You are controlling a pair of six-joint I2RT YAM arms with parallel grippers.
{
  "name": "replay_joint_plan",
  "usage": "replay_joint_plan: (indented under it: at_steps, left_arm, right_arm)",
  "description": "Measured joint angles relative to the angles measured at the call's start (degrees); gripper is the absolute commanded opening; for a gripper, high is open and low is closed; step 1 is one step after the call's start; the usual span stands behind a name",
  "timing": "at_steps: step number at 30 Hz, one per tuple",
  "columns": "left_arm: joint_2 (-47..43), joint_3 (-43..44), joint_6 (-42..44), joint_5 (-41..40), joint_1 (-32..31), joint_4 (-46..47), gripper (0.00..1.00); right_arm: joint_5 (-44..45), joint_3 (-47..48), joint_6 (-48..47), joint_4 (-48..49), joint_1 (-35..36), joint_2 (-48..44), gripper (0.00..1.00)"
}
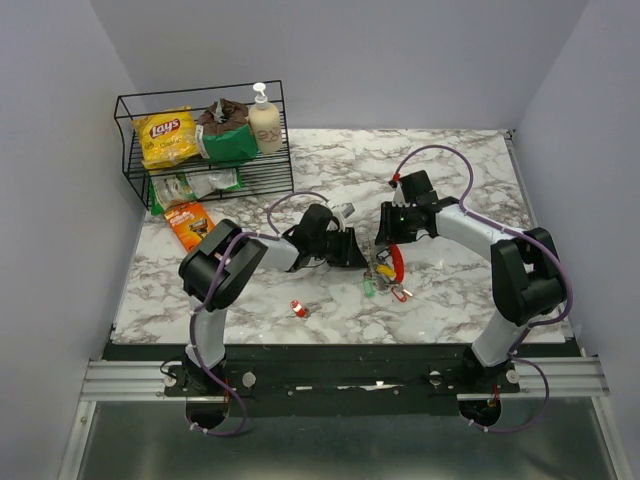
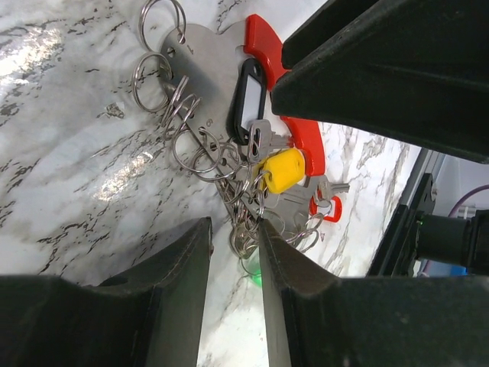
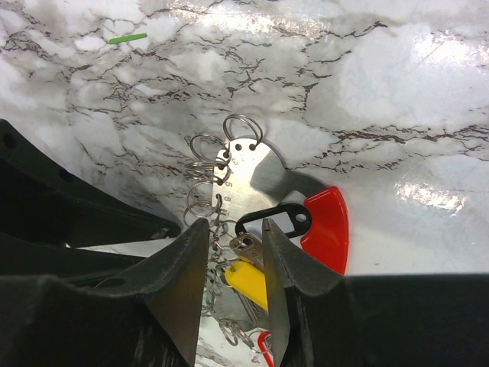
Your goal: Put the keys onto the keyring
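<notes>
Marble bench, both arms reaching in to meet mid-bench. The keyring lies flat on the bench between the two hands, right of centre: a silvery plate with a red curved edge, a row of small split rings along one side and a black tag on top. A yellow-headed key and a plain silvery key sit in the tangle at the ring end; a bit of green shows below it, too hidden to make out. A separate red-headed key lies alone on the bench, near the front edge and well apart from the keyring. The left hand has its fingers part-way together with the dangling rings in the gap; cannot tell if it is pinching them. The right hand is also part-way closed, fingers astride the silvery key and yellow key, one finger above the black tag; a real grip cannot be told. A wire basket at the back left holds a Lays bag, a green packet and a pump bottle; an orange packet lies on the bench in front of it.
</notes>
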Motion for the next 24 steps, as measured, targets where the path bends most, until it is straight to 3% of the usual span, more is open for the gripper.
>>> replay_joint_plan:
  at_steps: [7,14,24]
  left_arm:
    - [0.83,0.44,-1.05,0.00,-0.13,0.68,0.38]
    - [0.96,-0.09,-2.21,0.07,-0.17,3.34,0.49]
    - [2.99,-4.72,-10.03,2.51,0.68,15.89,0.41]
  right_arm:
    - [0.00,-0.02,-0.11,0.00,0.00,0.00,0.43]
    - [0.00,-0.24,-0.42,0.02,0.00,0.00,0.42]
    - [-0.26,-0.24,-0.61,0.09,0.00,0.00,0.42]
